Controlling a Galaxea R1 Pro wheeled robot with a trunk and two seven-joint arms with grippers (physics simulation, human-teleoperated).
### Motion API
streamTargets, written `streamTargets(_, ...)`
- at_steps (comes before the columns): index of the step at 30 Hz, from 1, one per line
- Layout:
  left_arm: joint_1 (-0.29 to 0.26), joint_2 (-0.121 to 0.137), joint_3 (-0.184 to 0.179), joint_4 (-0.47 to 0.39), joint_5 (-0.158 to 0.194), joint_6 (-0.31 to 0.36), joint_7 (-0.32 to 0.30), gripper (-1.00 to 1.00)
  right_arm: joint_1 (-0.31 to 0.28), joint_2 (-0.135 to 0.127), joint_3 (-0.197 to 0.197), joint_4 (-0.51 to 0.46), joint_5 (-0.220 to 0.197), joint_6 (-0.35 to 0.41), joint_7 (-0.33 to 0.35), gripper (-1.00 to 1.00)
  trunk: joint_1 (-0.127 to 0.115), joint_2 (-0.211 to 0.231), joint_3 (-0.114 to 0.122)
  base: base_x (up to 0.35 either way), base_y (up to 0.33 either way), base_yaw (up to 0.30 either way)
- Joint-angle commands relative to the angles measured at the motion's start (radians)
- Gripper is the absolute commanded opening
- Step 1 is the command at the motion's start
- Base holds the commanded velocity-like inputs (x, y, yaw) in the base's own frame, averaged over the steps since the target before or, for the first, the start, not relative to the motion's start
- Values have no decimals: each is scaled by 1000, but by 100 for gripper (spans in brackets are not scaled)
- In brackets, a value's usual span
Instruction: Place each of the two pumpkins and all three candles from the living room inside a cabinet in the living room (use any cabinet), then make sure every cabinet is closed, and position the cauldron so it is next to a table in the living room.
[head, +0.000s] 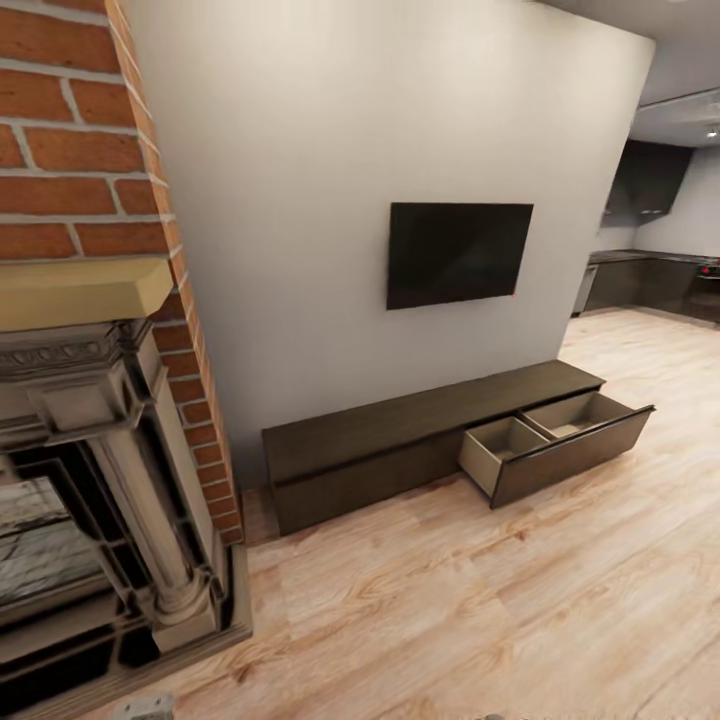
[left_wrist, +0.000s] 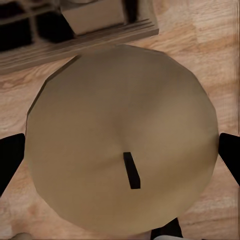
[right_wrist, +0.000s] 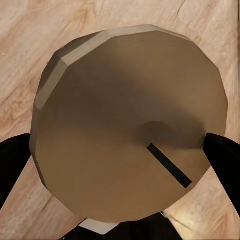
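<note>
Long low dark brown wood cabinet (head: 400, 440) stood against the grey wall, far right; its right-hand drawer (head: 555, 440) was pulled out, showing two beige compartments. Brick fireplace (head: 90, 400) stood near left. Left claw (left_wrist: 120, 155) clasped one off-white candle (left_wrist: 120, 130); right claw (right_wrist: 120, 155) clasped another (right_wrist: 130, 120), both above plank floor.

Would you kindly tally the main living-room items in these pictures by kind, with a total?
Candles, one held in each claw: 2 (left, right)
Cabinet with an open drawer: 1
Wall television: 1
Brick fireplace: 1
Total: 5
</note>
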Motion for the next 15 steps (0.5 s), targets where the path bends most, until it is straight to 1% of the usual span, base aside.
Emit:
streamTargets(1,0,0,0,0,0,0,0,-100,0,0,0,0,0,0,0,-100,0,0,1,0,0,-248)
streamTargets(15,1,0,-1,0,0,0,0,-100,0,0,-3,1,0,-2,0,-100,0,0,4,0,0,-273)
